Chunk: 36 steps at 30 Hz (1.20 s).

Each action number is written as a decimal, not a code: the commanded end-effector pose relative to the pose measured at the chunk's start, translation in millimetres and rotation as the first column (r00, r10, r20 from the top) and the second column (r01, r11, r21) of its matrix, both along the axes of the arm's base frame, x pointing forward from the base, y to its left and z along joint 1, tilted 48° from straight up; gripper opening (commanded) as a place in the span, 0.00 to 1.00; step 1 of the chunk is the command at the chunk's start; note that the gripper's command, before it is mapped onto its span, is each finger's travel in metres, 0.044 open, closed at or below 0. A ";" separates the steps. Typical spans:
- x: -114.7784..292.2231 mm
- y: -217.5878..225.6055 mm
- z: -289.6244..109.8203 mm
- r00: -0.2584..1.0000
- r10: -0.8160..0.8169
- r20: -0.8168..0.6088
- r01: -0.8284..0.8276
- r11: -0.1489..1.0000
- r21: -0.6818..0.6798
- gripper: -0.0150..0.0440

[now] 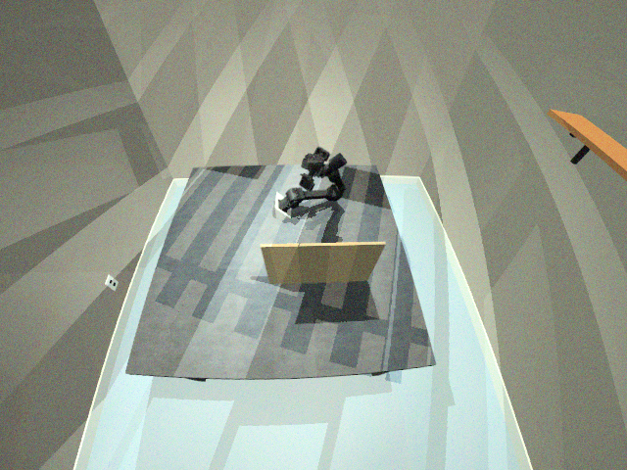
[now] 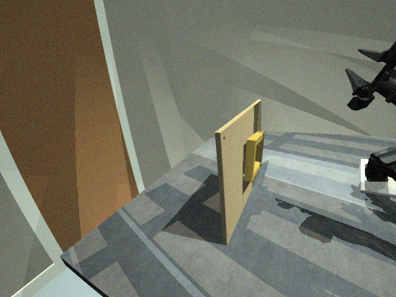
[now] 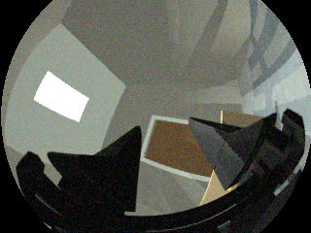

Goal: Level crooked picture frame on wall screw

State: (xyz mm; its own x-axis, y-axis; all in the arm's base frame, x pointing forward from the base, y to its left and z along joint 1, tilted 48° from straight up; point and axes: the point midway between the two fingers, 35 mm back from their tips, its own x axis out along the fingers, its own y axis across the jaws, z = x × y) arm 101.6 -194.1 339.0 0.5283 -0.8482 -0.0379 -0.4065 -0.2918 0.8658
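On the counter (image 1: 167,349) a wall panel (image 1: 323,262) stands upright near the middle, the picture frame (image 2: 253,156) hangs on the panel's side that faces the arm (image 1: 316,194), and the claw (image 2: 361,80) is in the air, well apart from the frame.

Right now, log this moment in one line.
gripper: open, empty, raised away from wall | frame: hanging on wooden panel, untouched

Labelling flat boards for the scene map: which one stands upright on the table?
The tan wall panel carrying the yellow picture frame; the orange shelf board hangs off-table.
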 end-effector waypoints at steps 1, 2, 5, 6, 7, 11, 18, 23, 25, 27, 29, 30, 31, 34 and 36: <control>68.1 27.4 -27.2 0.918 0.352 0.183 -0.371 0.925 0.080 0.69; 80.5 36.8 -33.2 0.883 0.416 0.218 -0.444 0.891 0.096 0.69; 112.6 71.1 -52.0 0.747 0.582 0.321 -0.645 0.751 0.141 0.69; 120.9 84.0 -58.3 0.696 0.625 0.352 -0.702 0.695 0.156 0.69; 127.3 95.7 -63.8 0.650 0.659 0.379 -0.748 0.642 0.168 0.69; 131.9 105.8 -68.4 0.610 0.683 0.401 -0.783 0.595 0.178 0.69; 131.9 105.8 -68.4 0.610 0.683 0.401 -0.783 0.595 0.178 0.69; 131.9 105.8 -68.4 0.610 0.683 0.401 -0.783 0.595 0.178 0.69; 131.9 105.8 -68.4 0.610 0.683 0.401 -0.783 0.595 0.178 0.69; 131.9 105.8 -68.4 0.610 0.683 0.401 -0.783 0.595 0.178 0.69; 131.9 105.8 -68.4 0.610 0.683 0.401 -0.783 0.595 0.178 0.69; 131.9 105.8 -68.4 0.610 0.683 0.401 -0.783 0.595 0.178 0.69; 131.9 105.8 -68.4 0.610 0.683 0.401 -0.783 0.595 0.178 0.69; 131.9 105.8 -68.4 0.610 0.683 0.401 -0.783 0.595 0.178 0.69; 131.9 105.8 -68.4 0.610 0.683 0.401 -0.783 0.595 0.178 0.69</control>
